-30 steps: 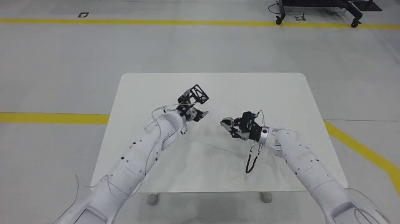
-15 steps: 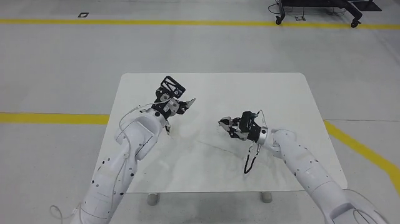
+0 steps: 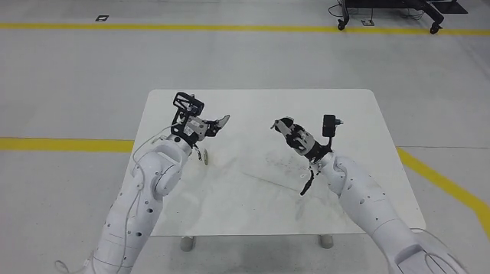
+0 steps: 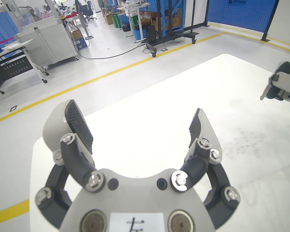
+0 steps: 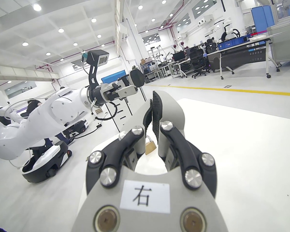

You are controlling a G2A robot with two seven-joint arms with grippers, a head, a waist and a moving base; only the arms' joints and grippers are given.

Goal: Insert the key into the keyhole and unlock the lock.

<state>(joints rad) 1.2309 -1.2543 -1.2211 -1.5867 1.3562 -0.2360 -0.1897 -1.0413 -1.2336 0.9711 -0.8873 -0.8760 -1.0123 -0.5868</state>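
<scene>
A white desk (image 3: 260,205) with rounded corners is seen in the middle of the top view, set on a pale grey floor (image 3: 92,83) crossed by yellow lines (image 3: 230,27).

The left gripper (image 3: 214,125) is held above the upper left part of the desk. In the left wrist view, the left gripper (image 4: 135,112) is shown with its ribbed black fingers (image 4: 78,124) spread wide. Nothing is held between them, and bare desk (image 4: 159,92) is visible through the gap.

The right gripper (image 3: 279,127) is placed a little right of centre in the top view, level with the left one and well apart from it. In the right wrist view, the fingers (image 5: 170,112) of the right gripper (image 5: 152,108) are pressed together at their tips. Whether anything thin is pinched between them cannot be told. Beyond them, at the left of that frame, the left gripper (image 5: 135,85) is seen raised above the desk (image 5: 232,134). The right gripper (image 4: 276,85) is also caught at the right edge of the left wrist view.

A small brass-coloured padlock (image 5: 150,147) with a silver shackle is seen through the gap under the right fingers, lying on the desk near its edge. In the top view, the padlock (image 3: 204,156) is found on the left part of the desk, below the left gripper and just beside the left forearm, touched by neither gripper
</scene>
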